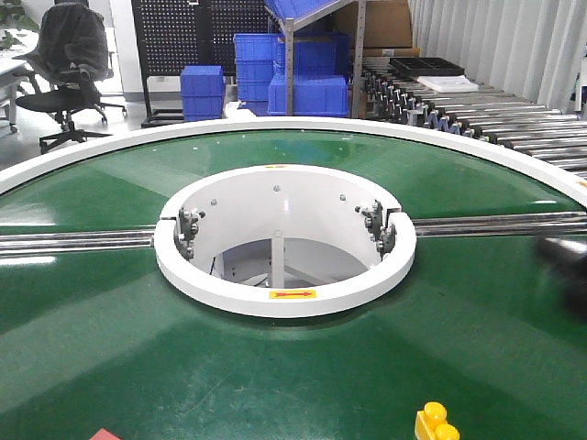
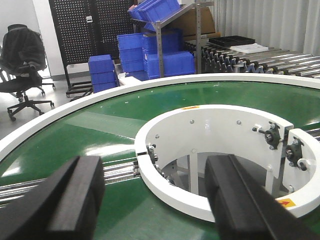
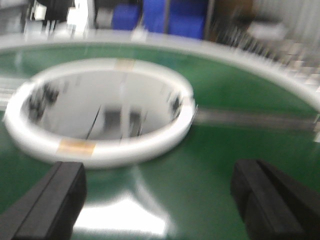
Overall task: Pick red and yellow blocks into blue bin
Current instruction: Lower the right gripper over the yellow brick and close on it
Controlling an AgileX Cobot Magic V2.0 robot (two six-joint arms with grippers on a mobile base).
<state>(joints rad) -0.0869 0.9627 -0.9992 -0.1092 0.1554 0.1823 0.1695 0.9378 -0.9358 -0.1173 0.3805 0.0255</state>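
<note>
A yellow studded brick (image 1: 436, 423) sits on the green belt (image 1: 275, 376) at the very bottom edge of the front view, right of centre. A sliver of a red block (image 1: 104, 434) shows at the same edge far to the left, well apart from the brick, and both are cut off by the frame. Neither block is touched by an arm. In the left wrist view the left gripper (image 2: 155, 165) hangs over the belt with its black fingers (image 2: 75, 195) spread wide and nothing between them, framing the near wall of the white ring (image 1: 284, 298) at the belt's hub. The right wrist view is smeared with blur, yet it shows the right gripper (image 3: 160, 170) with its fingers (image 3: 55, 200) likewise parted and empty above the green surface beside that ring. A yellow and red label (image 1: 292, 294) marks the ring's near rim, and metal rails (image 1: 73, 241) run out from it to either side. A dark blurred shape (image 1: 569, 275) shows at the right edge of the front view, the right gripper in motion. Beyond the belt stand stacked blue crates (image 1: 307, 92), a black pegboard (image 1: 183, 27), an office chair (image 1: 69, 64) and a roller conveyor (image 1: 514, 119).
</note>
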